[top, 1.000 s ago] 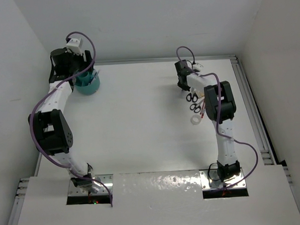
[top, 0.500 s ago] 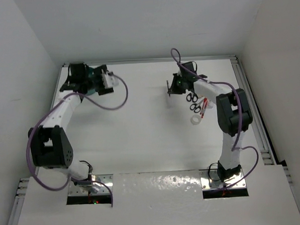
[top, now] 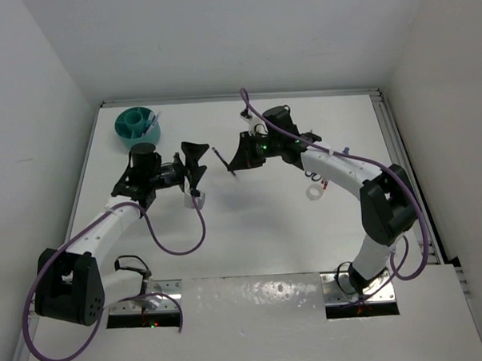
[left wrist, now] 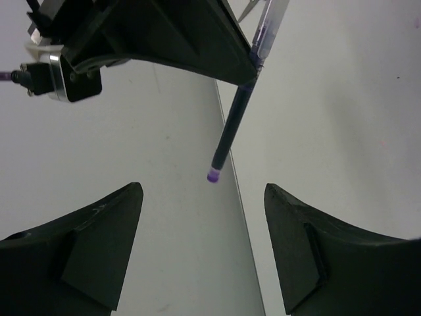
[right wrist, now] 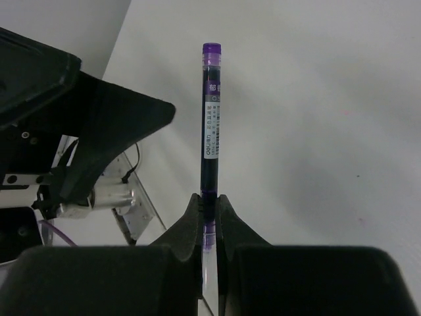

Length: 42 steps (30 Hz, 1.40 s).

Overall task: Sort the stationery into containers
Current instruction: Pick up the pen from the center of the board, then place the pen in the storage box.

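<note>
Hanging in mid-air over the middle of the surface, the blue pen is pinched by its clear end in the right claw. Its dark barrel and purple tip stick out towards 11 o'clock in the overhead view. The right wrist view shows that claw's two fingers closed tight on the blue pen, with most of its length left free beyond them. That looks deliberate: the free length gives another claw something to take.

The left claw faces it from 9 o'clock with its jaws spread wide and nothing between them. In its own wrist view the blue pen comes down from 12 o'clock towards the gap of the left claw. The tip is near the gap but has not entered it, and it touches neither finger. This reads as a hand-over being lined up rather than one completed.

The reason seems to be reach. The round teal organiser stands at about 10 o'clock on the surface, on the left arm's side, with something thin already poking out of it. The unsorted pieces lie at about 3 o'clock, beside the right arm: a clear tape ring, a red pen and black scissors partly hidden by the arm.

The pen is thin and hard, so the left claw would need to close squarely on the barrel before the right one lets go.
</note>
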### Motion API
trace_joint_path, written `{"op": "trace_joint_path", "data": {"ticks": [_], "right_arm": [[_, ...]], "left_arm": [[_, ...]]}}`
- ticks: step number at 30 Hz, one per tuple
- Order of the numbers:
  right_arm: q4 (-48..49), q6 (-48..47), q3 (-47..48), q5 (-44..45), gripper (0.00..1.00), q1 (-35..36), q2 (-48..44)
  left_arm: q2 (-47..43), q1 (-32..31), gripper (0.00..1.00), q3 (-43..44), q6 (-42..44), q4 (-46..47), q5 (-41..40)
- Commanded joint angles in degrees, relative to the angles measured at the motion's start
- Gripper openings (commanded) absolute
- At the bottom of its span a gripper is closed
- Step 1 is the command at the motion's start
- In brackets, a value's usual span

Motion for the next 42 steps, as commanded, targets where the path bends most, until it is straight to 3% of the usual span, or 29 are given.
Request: {"op": "trace_joint_path", "data": {"ticks": [1, 8, 14, 17, 22, 23, 25, 28, 29, 31, 34, 36, 42], "right_arm": [[0.97, -0.72, 0.68, -2.56, 0.00, 2.00, -2.76], [5.99, 2.36, -0.11, -2.29, 0.00, 4.99, -3.37], [6.78, 2.89, -0.55, -2.30, 0.00, 6.13, -3.81], [7.22, 3.32, -0.99, -2.30, 0.00, 6.22, -4.43], [9.05, 4.29, -1.25, -2.12, 0.00, 5.78, -4.43], [9.59, 4.90, -1.43, -2.12, 0.00, 5.61, -4.60], [12.04, 7.70, -2.04, -2.29, 0.04, 4.29, -4.95], [14.86, 9.65, -2.92, -2.91, 0.30, 1.74, -6.53], [15.13, 9.57, -2.84, -2.82, 0.48, 0.43, -6.97], [15.13, 8.95, -2.22, -2.47, 0.57, -1.16, -8.64], [15.83, 8.69, -1.69, 0.24, 0.64, -5.01, -11.88], [17.05, 8.60, -2.57, 2.96, 0.66, -6.43, -13.82], [18.99, 5.44, -6.79, 7.02, 0.67, -9.42, -18.93]], "left_arm": [[-1.61, -1.85, 0.72, -1.20, 3.44, 4.47, 2.02], [-0.38, -4.84, 0.67, -1.29, 2.74, 2.72, -0.88], [0.68, -6.25, 0.50, -0.58, 0.45, 2.80, -4.74], [0.85, -6.34, 0.36, -0.59, 1.06, 2.10, -5.36], [0.24, -7.13, 0.01, -0.32, -1.04, 1.31, -5.37], [-0.11, -7.04, 0.00, -0.41, -1.91, 1.66, -5.28], [-0.55, -6.95, 0.00, -0.41, -8.31, 2.62, -5.80], [-1.60, -5.90, 0.00, -0.06, -17.90, 2.99, -6.68], [-1.96, -5.64, 0.00, -0.23, -22.01, 2.89, -6.68], [-2.75, -4.93, 0.00, -0.23, -26.86, 2.89, -6.95], [-3.01, -2.66, 0.00, 0.73, -46.74, 4.30, -9.49], [-2.93, -0.90, 0.00, 1.96, -54.97, 4.47, -10.37], [1.72, 11.84, 0.00, 5.73, -89.08, 15.35, -14.41]]}}
